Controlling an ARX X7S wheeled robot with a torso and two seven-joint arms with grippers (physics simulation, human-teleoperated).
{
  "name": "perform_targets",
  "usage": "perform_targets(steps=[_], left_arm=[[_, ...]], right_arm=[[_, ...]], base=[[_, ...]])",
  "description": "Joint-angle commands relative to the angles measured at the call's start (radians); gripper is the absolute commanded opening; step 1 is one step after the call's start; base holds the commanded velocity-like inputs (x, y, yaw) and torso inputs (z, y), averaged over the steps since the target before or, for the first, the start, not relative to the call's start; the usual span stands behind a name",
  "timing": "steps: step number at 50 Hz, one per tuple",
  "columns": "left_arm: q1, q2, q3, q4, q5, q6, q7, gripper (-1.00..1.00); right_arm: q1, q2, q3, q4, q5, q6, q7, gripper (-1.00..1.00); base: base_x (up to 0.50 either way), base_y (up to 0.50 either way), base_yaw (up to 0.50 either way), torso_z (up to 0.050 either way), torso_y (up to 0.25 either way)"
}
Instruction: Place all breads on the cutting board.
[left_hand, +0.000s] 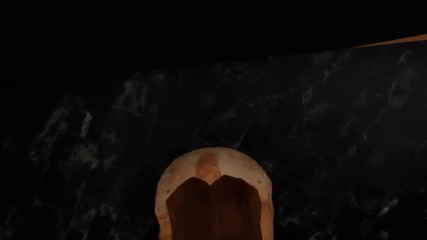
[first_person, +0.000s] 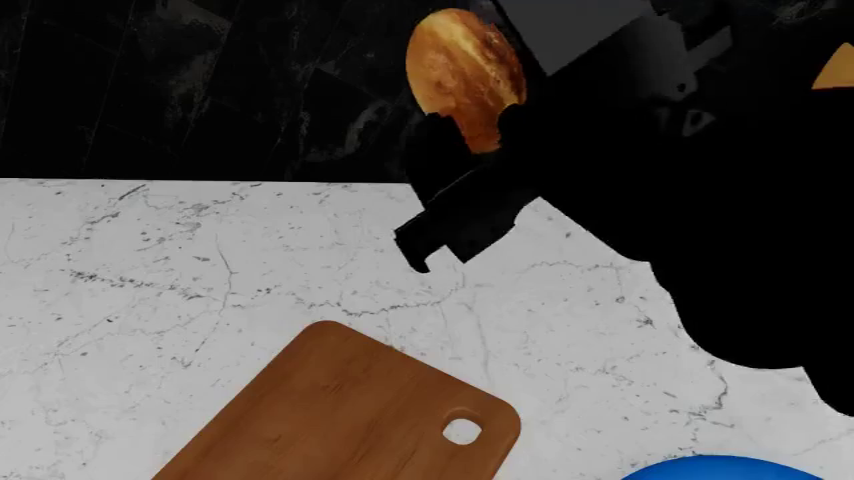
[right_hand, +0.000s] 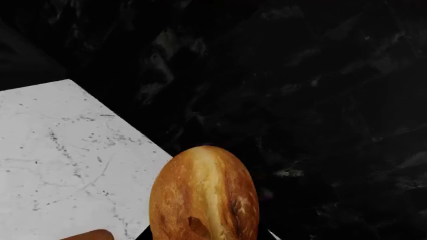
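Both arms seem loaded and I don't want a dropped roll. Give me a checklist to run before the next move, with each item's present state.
1. Right gripper holds the golden roll: ok, the roll sits at the gripper, raised off the counter.
2. Left gripper holds the paler roll: cannot tell; the roll sits right at the fingers, but contact is not clear, and the head view does not show this arm.
3. Cutting board free to receive bread: ok for the visible part.
4. Golden roll above the board: not ok; it hangs over the dark wall side, away from the board.
5. White counter path towards the board unobstructed: ok.
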Motion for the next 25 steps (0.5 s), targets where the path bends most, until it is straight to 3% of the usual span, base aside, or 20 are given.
perform_targets(steps=[1,12,17,25], left_arm=[[0.010,0.014,0.005,0.000,0.010,0.017,-0.004,-1.00],[0.019,0.008,0.000,-0.004,0.013,0.025,0.007,-1.00],[0.025,0.006,-0.002,-0.009,0.019,0.030,0.012,-1.00],[0.026,0.011,-0.005,-0.010,0.019,0.031,0.011,-1.00]], right_arm=[[0.230,-0.137,-0.182,0.191,-0.148,0.170,-0.307,-1.00],[0.317,-0.283,-0.351,0.309,-0.245,0.194,-0.553,-1.00],[0.290,-0.330,-0.340,0.415,-0.224,0.210,-0.543,-1.00],[0.275,-0.350,-0.368,0.394,-0.184,0.260,-0.567,-1.00]], base=[[0.00,0.00,0.00,0.000,0.000],[0.00,0.00,0.00,0.000,0.000],[0.00,0.00,0.00,0.000,0.000],[0.00,0.00,0.00,0.000,0.000]])
